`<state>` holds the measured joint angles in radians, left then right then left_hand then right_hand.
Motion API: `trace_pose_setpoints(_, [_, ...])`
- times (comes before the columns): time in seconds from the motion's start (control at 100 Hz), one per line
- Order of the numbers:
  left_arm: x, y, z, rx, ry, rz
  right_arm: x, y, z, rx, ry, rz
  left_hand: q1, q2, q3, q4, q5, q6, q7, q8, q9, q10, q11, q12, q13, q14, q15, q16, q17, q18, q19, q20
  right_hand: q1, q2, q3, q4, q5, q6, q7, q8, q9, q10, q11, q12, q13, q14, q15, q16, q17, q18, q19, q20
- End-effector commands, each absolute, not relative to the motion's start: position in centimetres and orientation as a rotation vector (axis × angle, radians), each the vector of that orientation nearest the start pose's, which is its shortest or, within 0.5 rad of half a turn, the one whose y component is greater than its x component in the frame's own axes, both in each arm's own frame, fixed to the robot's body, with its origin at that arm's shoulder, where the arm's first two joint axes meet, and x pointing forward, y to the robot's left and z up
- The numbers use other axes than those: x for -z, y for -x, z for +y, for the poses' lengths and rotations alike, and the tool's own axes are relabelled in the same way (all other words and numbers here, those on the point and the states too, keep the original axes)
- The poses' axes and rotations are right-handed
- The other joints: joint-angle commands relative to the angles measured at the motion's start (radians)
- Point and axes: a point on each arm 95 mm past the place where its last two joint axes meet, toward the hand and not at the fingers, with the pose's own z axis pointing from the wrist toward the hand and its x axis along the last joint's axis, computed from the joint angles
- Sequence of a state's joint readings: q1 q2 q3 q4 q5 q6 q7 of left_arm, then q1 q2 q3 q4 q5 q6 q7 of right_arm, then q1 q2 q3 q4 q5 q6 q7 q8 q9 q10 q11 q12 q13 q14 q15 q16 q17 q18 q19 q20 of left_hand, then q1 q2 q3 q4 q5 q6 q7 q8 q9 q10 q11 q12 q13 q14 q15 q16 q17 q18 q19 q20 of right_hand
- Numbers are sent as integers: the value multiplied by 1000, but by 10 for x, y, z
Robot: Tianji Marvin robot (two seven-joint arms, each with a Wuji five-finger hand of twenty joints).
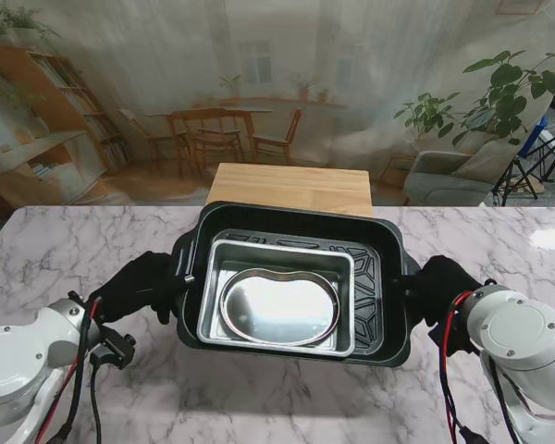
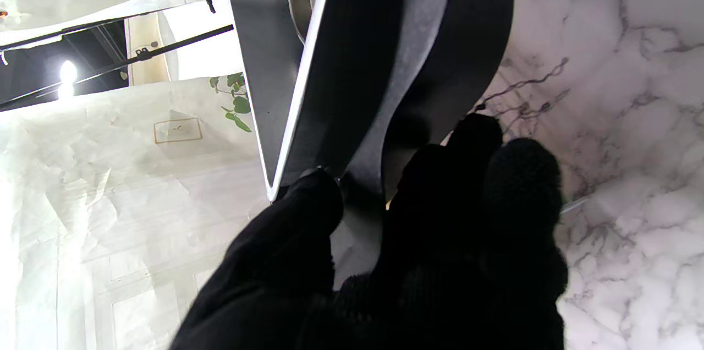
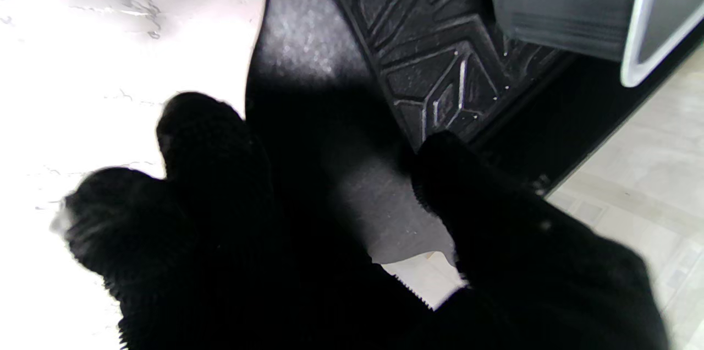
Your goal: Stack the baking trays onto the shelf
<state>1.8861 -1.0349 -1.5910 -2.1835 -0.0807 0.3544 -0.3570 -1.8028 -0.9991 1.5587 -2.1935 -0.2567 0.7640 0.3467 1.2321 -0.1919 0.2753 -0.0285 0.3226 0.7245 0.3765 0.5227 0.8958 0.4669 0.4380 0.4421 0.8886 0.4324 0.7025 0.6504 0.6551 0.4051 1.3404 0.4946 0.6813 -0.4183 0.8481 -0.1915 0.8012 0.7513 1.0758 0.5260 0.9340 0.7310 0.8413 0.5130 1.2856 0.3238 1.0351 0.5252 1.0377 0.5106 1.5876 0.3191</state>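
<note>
Black, rigid roasting tray sits just before the wooden shelf, nesting 2 silver pans. Left hand and right hand clamp its end handles; the load likely handles heavy and slick.

A printed backdrop hung behind the marble table — a pale room with a window at twelve o'clock; a wooden dining table and chairs stood beneath it; bookshelves filled ten o'clock; a grey armchair and leafy plants sat at two o'clock; a black tripod stood at the far right — light was soft and diffuse.
</note>
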Motion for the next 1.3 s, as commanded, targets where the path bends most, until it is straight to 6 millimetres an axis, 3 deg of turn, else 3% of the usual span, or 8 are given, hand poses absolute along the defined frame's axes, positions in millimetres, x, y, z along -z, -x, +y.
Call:
trace_pose_setpoints(0.0, [173,-292,-43,2247,2234,1348,151,-307,26,1878,2291,-1252,59,-22,24,8,378,-393,123,8,64,-162,26,13,33,20,40,12,53,-110,48,-18,34,-42,29,-1,122,-647,51,-9,174,-397,35,19,13,-59,69,14,48,-25,42,-11])
trace_pose_setpoints(0.39, [160,-313,-44,2258,2181,1323,125,-323,24,1917,2291,-1259,59,-21,22,9,379,-396,122,9,67,-164,26,15,34,18,40,13,55,-110,50,-20,31,-45,32,-2,124,-650,50,-9,174,-398,34,20,13,-62,72,16,49,-31,45,-9])
trace_pose_setpoints(0.61, [160,-336,-43,2243,2165,1260,116,-332,23,1926,2321,-1226,59,-21,21,9,381,-399,123,11,67,-165,26,16,35,17,41,15,57,-112,52,-22,30,-46,33,-4,124,-654,50,-9,174,-401,34,20,13,-64,73,17,49,-33,46,-8])
trace_pose_setpoints(1.07, [163,-377,-37,2207,2176,1075,122,-372,20,1918,2403,-1090,59,-20,20,10,383,-401,121,12,67,-169,25,19,34,12,40,17,51,-114,54,-22,30,-45,31,-10,121,-661,50,-9,167,-407,32,21,12,-63,68,15,45,-33,41,-10])
trace_pose_setpoints(1.29, [168,-384,-35,2181,2212,1033,129,-380,22,1899,2430,-1066,59,-21,20,9,382,-401,119,11,67,-167,24,20,33,14,40,19,51,-113,56,-21,32,-45,30,-13,121,-660,51,-10,166,-406,31,22,13,-63,64,14,45,-33,41,-10])
